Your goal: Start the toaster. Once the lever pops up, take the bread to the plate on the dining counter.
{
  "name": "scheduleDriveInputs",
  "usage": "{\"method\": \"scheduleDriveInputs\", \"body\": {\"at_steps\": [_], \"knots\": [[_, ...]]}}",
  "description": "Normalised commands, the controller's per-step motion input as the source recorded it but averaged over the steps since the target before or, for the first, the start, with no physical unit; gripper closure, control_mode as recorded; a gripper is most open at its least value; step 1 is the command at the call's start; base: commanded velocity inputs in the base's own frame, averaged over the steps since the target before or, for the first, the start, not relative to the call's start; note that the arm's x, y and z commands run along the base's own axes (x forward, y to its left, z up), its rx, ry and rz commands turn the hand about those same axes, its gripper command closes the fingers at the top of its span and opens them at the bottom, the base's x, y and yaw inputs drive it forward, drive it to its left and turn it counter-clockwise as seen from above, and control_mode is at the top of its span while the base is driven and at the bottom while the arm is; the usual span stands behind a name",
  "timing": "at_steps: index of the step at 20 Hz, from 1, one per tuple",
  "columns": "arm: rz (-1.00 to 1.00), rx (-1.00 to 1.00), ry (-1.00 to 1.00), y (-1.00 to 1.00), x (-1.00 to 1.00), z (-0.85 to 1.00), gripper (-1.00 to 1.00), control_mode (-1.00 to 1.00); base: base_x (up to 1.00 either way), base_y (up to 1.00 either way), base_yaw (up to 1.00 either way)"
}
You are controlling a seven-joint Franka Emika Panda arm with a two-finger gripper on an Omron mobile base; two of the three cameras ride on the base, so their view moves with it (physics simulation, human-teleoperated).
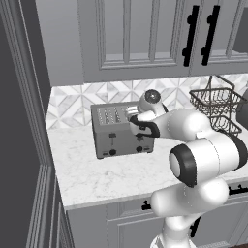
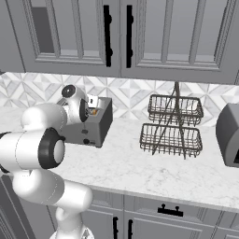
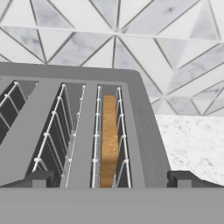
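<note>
The grey four-slot toaster stands on the marble worktop against the tiled wall. One black lever shows on its front left, and the arm hides only the upper right part of the front in the left base view. The bread stands on edge in the rightmost slot, golden-brown crust up. My gripper hovers open just above that slot, with one fingertip on each side and nothing between them. The plate and the dining counter are out of view.
A two-tier wire basket rack stands right of the toaster. A grey appliance sits at the far right. Grey upper cabinets hang above. A tall grey panel closes the worktop's left end.
</note>
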Motion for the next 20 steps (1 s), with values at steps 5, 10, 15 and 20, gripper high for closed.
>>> {"method": "scheduleDriveInputs", "body": {"at_steps": [5,10,15,20], "knots": [[0.00,0.00,0.00,0.00,0.00,0.00,-1.00,-1.00,0.00,0.00,0.00],[0.00,0.00,0.00,0.00,0.00,0.00,-1.00,-1.00,0.00,0.00,0.00],[0.00,0.00,0.00,0.00,0.00,0.00,-1.00,-1.00,0.00,0.00,0.00],[0.00,0.00,0.00,0.00,0.00,0.00,-1.00,-1.00,0.00,0.00,0.00]]}}
